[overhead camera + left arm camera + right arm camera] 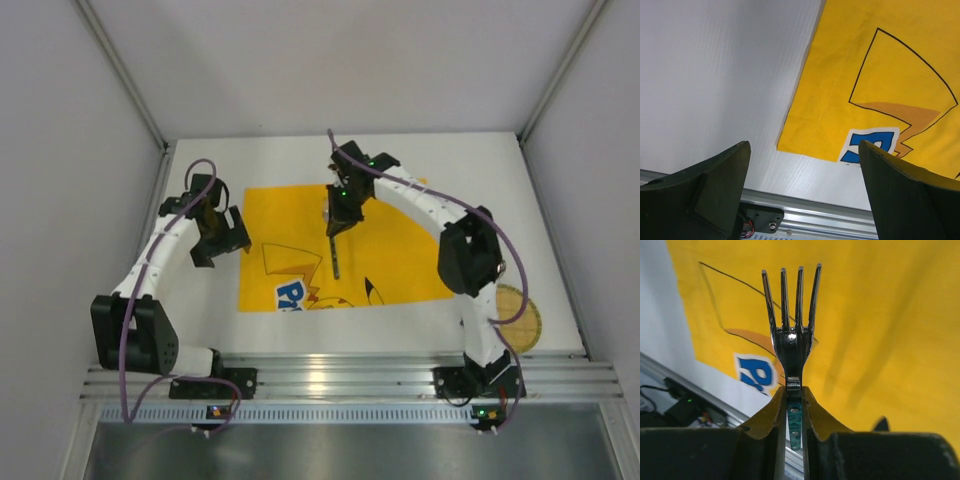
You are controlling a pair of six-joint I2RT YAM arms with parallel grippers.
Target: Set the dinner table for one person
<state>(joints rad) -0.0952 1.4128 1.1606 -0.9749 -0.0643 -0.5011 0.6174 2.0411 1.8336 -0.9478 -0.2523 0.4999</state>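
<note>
White dinner table (270, 165), the flat surface spanning the workspace between grey walls, with a yellow cartoon-printed mat (400, 250) lying at its centre. Over the mat, the right gripper (794, 397) has its jaws pinched narrowly on the handle of a metal fork (790, 335), tines pointing away from the wrist. By the mat's near-left corner, the left gripper (804, 147) has its jaws spread wide, holding nothing.
</note>
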